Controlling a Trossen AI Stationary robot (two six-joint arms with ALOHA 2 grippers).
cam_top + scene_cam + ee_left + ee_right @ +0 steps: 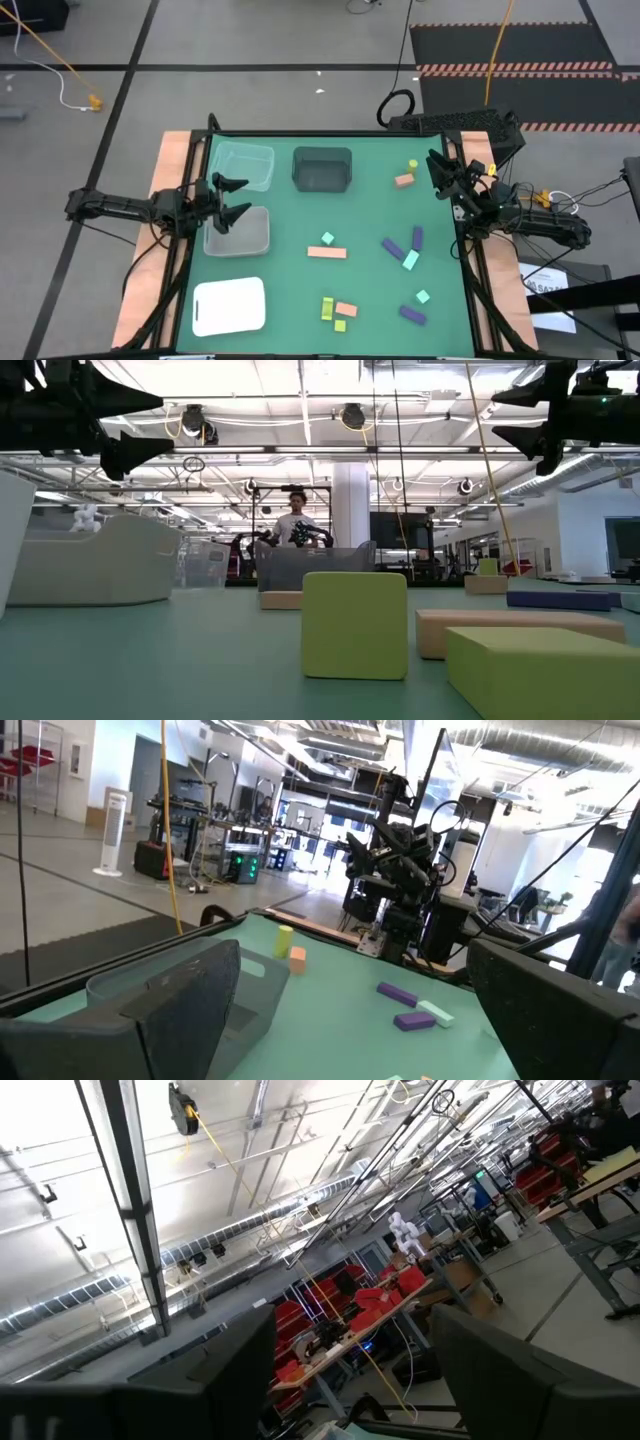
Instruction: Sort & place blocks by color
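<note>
Small blocks lie scattered on the green table (300,290): a salmon bar (327,252), a mint cube (327,238), purple bars (393,247) (417,237) (412,315), a mint bar (410,260), yellow-green blocks (327,308), and a salmon block (404,180) with a yellow-green one (412,164) at the far right. My left gripper (236,198) is open above the table's left edge, over the clear and light-grey bins. My right gripper (438,172) is open above the table's right edge, raised. Neither touches anything.
A clear bin and a light-grey bin stand at the left, a dark bin (322,168) at the far middle, and a white tray (229,305) at the near left. A person (298,520) stands in the room beyond the table.
</note>
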